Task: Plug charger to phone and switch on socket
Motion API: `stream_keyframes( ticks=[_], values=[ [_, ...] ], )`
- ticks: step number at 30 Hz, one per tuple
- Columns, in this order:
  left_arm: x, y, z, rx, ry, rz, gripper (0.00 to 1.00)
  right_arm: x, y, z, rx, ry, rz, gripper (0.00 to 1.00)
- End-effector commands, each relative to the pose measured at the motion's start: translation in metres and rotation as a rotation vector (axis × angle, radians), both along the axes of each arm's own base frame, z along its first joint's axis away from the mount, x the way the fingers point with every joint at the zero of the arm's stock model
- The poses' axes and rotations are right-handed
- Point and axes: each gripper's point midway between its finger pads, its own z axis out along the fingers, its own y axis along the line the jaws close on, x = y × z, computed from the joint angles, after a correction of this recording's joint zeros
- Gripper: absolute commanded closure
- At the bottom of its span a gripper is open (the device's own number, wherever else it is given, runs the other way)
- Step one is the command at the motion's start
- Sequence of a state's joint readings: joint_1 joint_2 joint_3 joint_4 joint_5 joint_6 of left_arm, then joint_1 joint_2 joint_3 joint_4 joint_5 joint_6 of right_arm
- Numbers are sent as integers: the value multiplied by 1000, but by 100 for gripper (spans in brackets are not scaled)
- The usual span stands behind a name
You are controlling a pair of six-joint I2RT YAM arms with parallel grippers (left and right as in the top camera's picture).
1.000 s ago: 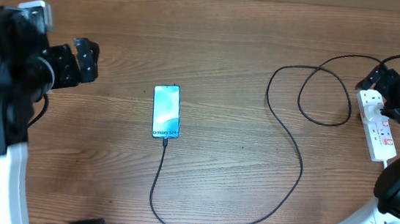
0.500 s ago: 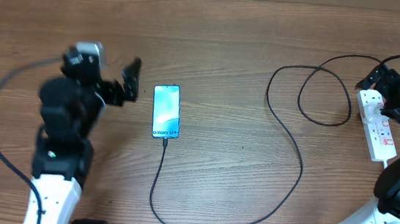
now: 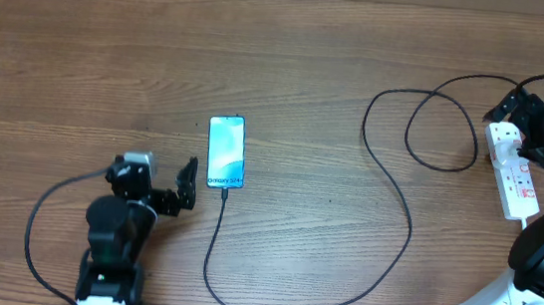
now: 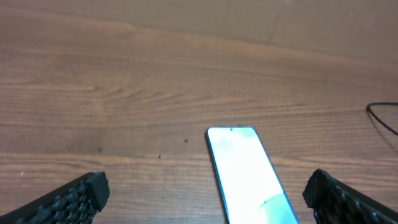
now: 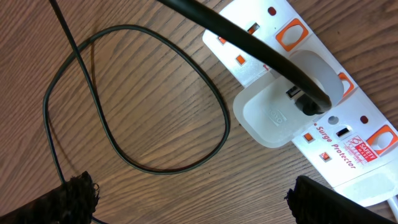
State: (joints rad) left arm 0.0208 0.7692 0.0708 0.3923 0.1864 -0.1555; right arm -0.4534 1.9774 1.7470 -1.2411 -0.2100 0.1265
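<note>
The phone [image 3: 226,151] lies screen-up on the wooden table, lit light blue. The thin black charger cable [image 3: 410,226] meets the phone's near end, curves along the front and loops up to a white plug [image 5: 278,107] seated in the white socket strip [image 3: 516,174]. My left gripper [image 3: 189,187] is open and empty, above the table just left of the phone's near end. In the left wrist view the phone [image 4: 249,174] lies between the spread fingers [image 4: 74,199]. My right gripper [image 3: 527,127] is open and empty above the socket [image 5: 348,134], whose red switches [image 5: 291,34] show.
A loose loop of the black cable [image 5: 137,99] lies on the table left of the socket. The thick white cord leaves the strip toward the front edge. Bare wood [image 3: 90,65] spreads over the left and back of the table.
My left arm has swung from the far left edge down toward the front, and its open gripper now sits beside the phone's near end. The right arm, phone and cable have not moved.
</note>
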Motion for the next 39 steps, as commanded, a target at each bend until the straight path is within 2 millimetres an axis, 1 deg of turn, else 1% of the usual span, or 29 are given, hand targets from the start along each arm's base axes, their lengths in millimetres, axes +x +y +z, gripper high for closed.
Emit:
stream_keyframes(
  ticks=[1,4,13,17,18,23,27,31,32,33,39],
  values=[
    [-11,2,-15,-5,6,16,0,6,-1,15,-18,-45,11,0],
    [-18,3,-23,-2,50,24,0,6,-1,15,-18,-45,11,0],
    [-31,14,-26,20,73,85,0,6,-1,15,-18,-45,11,0],
    [-41,17,-36,35,121,100,0,6,-1,15,-18,-45,11,0],
    [-42,19,-35,39,117,110,0,6,-1,15,-18,-45,11,0],
    [-39,20,-4,102,-26,97,0,6,-1,15,-18,-45,11,0],
    [-40,21,22,105,-142,105,0,6,-1,15,-18,-45,11,0],
    [-43,21,42,142,-235,106,0,6,-1,15,-18,-45,11,0],
    [-43,22,45,156,-247,106,0,6,-1,15,-18,-45,11,0],
    [-43,22,43,166,-240,107,0,6,-1,15,-18,-45,11,0],
    [-43,22,44,158,-244,106,0,6,-1,15,-18,-45,11,0]
  ],
)
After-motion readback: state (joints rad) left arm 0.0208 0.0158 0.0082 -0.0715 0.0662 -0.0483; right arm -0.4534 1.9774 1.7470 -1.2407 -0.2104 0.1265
